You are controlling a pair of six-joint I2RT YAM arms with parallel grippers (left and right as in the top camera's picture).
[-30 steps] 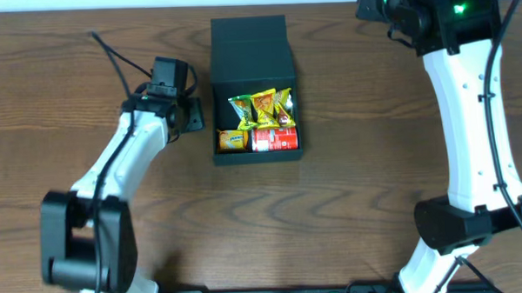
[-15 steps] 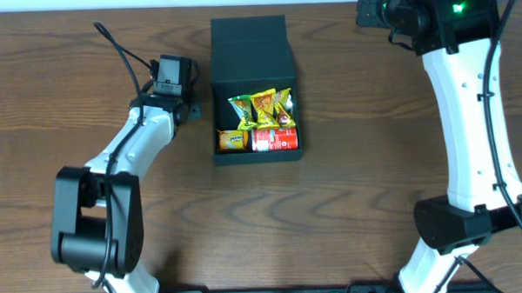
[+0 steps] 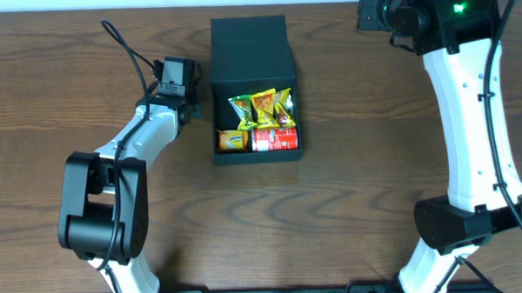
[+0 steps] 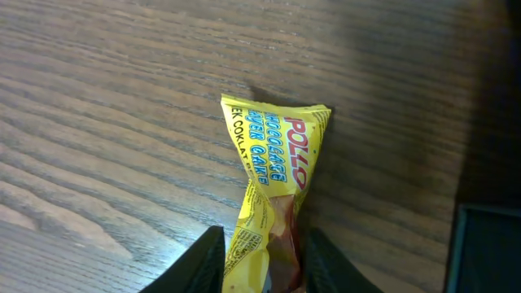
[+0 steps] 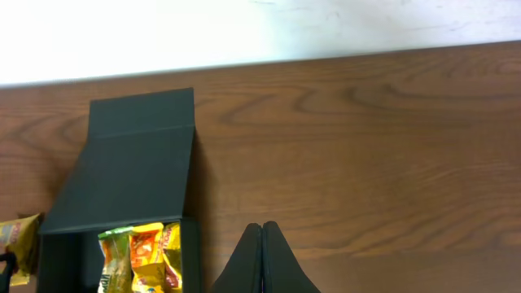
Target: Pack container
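The dark teal-black container stands at the table's back centre with its flap lid open backward. It holds green and yellow snack packets, a small yellow packet and a red can. My left gripper is just left of the container, closing on a yellow Pollo snack packet that lies on the wood. My right gripper is shut and empty, held high at the back right; the container shows in its view at lower left.
The brown wooden table ends at a white wall behind the container. A black cable loops off the left arm. The right arm's white column stands at the right side.
My left arm has swung its gripper toward the back and slightly right, closer to the container's left wall. The right arm has not moved.
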